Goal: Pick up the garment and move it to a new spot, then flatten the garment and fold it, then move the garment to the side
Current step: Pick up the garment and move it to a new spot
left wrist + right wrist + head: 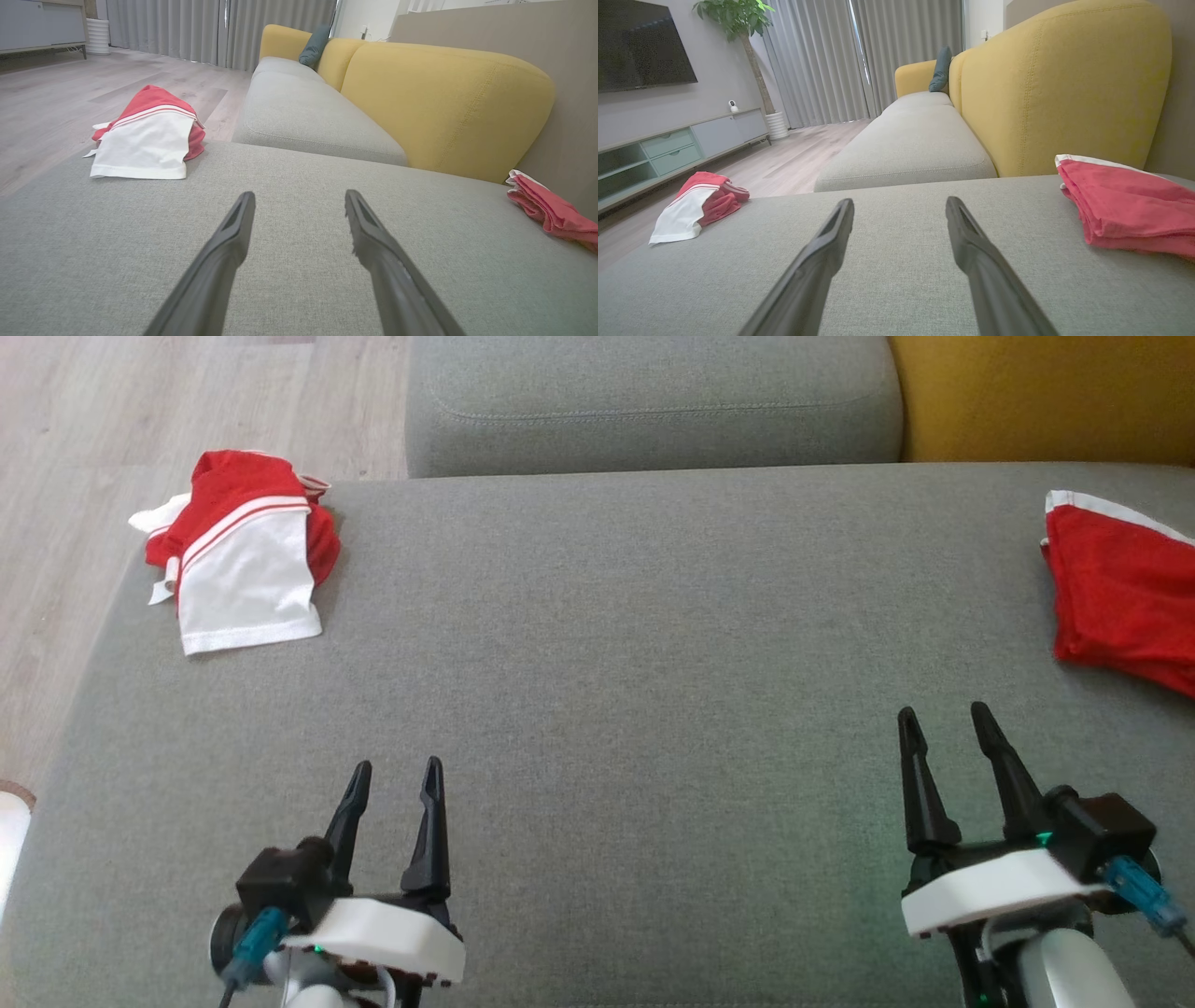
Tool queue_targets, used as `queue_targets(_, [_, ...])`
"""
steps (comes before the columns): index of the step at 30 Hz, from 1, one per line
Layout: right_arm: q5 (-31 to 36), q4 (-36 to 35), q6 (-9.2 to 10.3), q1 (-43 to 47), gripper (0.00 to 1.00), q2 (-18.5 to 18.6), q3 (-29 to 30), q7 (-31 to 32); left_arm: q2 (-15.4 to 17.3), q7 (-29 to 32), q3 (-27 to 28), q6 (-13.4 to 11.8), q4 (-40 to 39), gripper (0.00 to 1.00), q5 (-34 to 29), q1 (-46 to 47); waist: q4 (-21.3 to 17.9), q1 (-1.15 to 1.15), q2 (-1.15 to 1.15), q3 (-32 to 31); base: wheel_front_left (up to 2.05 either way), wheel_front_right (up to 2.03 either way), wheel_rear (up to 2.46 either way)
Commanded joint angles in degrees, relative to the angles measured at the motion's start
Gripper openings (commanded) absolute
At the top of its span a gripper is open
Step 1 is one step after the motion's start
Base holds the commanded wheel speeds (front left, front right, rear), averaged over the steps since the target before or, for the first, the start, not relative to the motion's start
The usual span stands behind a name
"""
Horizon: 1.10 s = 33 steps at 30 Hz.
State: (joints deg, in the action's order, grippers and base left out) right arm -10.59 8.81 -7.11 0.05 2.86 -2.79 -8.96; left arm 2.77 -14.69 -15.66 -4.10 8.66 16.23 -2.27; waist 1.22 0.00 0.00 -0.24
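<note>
Both arms wait low over the grey sofa seat (653, 663), the left gripper (397, 765) at about 7 o'clock in the head view and the right gripper (943, 709) at about 4 o'clock. Each has its jaws spread wide with nothing between them. The crumpled red-and-white garment (243, 569) lies in a heap at about 10 o'clock, on the seat's far left corner near the wooden floor (75, 448) and well apart from either gripper. A red garment (1120, 597) with a white trim edge lies neatly folded at the 3 o'clock edge, and looks already dealt with. The step in hand therefore seems to be the very first: picking up the crumpled piece. The next move likely calls for the left arm to reach toward 10 o'clock, settle its open jaws over a raised fold, close, then carry the cloth to the bare middle of the seat.
</note>
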Motion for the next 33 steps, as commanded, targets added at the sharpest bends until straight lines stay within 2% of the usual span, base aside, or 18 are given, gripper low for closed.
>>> queue_targets(1, [0.21, -2.14, -0.37, -1.29, 1.0, 0.02, -1.18, 0.13, 0.1, -0.31, 1.9, -0.28, -2.01, 1.0, 0.2, 1.4, 0.05, 0.0, 0.0, 0.01, 0.0, 0.0, 0.0])
queue_targets(14, [0.62, -1.24, -0.37, -1.13, 1.0, 0.02, -0.89, 1.31, 0.1, -0.31, 1.99, -0.18, -1.86, 1.0, -0.11, 1.52, 0.26, 0.0, 0.0, 0.18, 0.0, 0.0, 0.0])
queue_targets(18, [0.88, -0.53, -0.37, -1.03, 1.0, 0.02, -0.77, 1.48, 0.1, -0.31, 1.81, -0.26, -1.77, 1.0, -0.37, 1.87, 1.74, 0.0, 0.0, 0.2, 0.0, 0.0, 0.0])
queue_targets(23, [1.06, -0.71, -0.37, -0.8, 1.0, 0.02, -0.95, 1.4, 0.1, -0.31, 1.91, -0.43, -1.76, 1.0, -0.32, 2.05, 6.85, 0.0, 0.0, 0.11, 0.0, 0.0, 0.0])
queue_targets(24, [1.07, -0.88, -0.37, -0.64, 1.0, 0.02, -1.02, 1.38, 0.1, -0.31, 2.09, -0.41, -1.72, 1.0, -0.44, 2.1, 9.78, 0.0, 0.0, 0.02, 0.0, 0.0, 0.0])
queue_targets(29, [0.82, -1.3, -0.37, -0.38, 1.0, 0.02, -1.5, 1.33, 0.1, -0.31, 2.9, -0.27, -1.86, 1.0, -0.92, 2.03, 17.59, 0.0, 0.0, -0.14, 0.0, 0.0, 0.0])
queue_targets(33, [0.5, -1.16, -0.37, -0.66, 1.0, 0.02, -2.17, 1.17, 0.1, -0.31, 3.68, -0.13, -2.04, 1.0, -1.23, 1.77, 21.64, 0.0, 0.0, -0.1, 0.0, 0.0, 0.0])
